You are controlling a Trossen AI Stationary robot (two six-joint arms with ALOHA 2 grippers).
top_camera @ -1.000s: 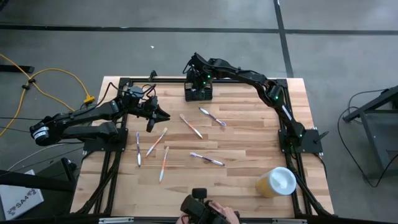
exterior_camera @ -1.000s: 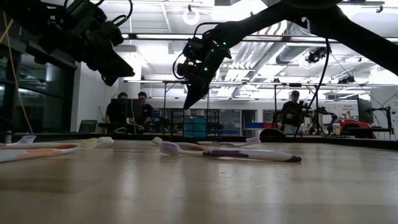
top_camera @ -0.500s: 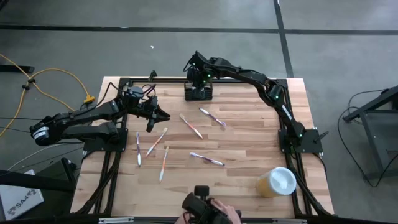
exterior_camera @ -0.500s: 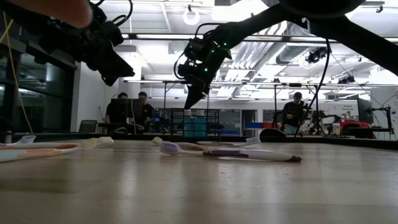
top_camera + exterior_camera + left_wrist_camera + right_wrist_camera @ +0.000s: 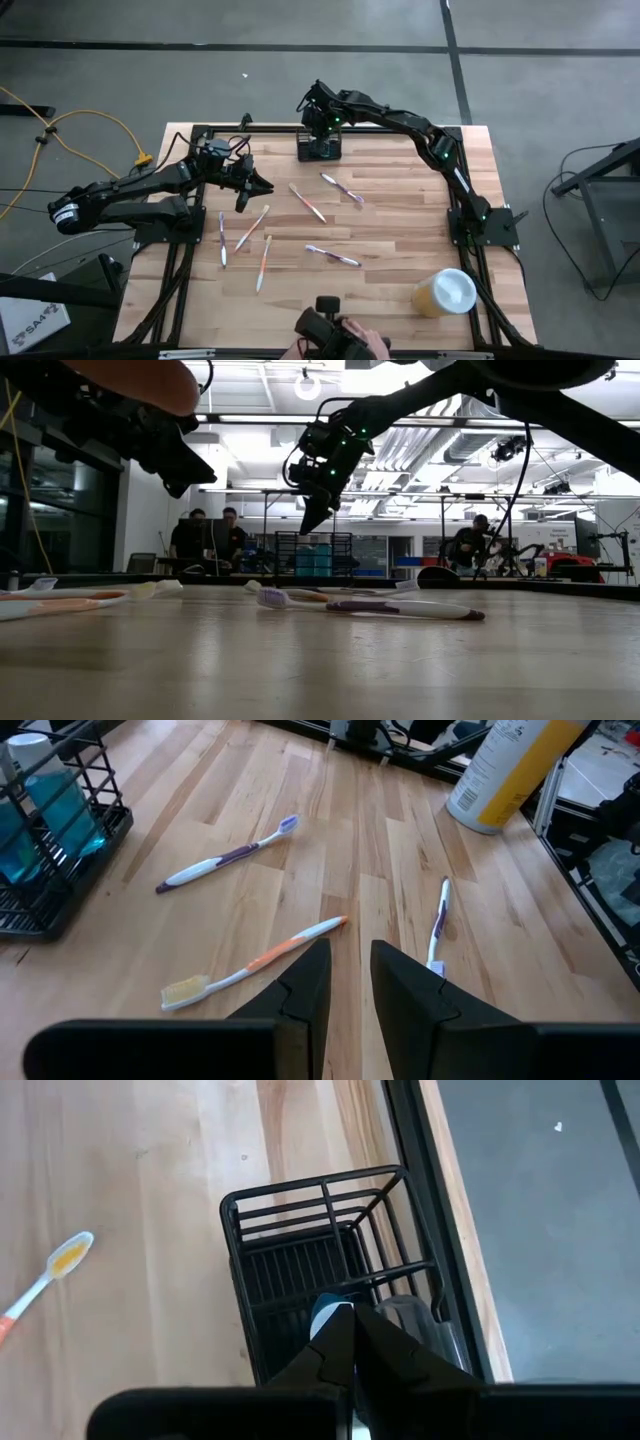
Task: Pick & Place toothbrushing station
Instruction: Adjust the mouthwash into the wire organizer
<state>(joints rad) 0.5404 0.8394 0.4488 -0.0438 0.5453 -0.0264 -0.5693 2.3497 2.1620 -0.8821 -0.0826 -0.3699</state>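
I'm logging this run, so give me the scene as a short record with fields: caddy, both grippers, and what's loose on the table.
caddy: black wire caddy at the table's far edge, blue item inside
right gripper: shut, above the caddy, holding nothing
left gripper: slightly open, empty, over the table's left part
loose items: six toothbrushes on the wood, among them an orange one
cup: yellow cup with white lid, near right corner

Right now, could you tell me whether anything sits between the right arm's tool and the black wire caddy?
Nothing visible does. The right tool, shut, hangs directly above the black wire caddy, with only open air between them. The toothbrushes lie off to the side on the table.
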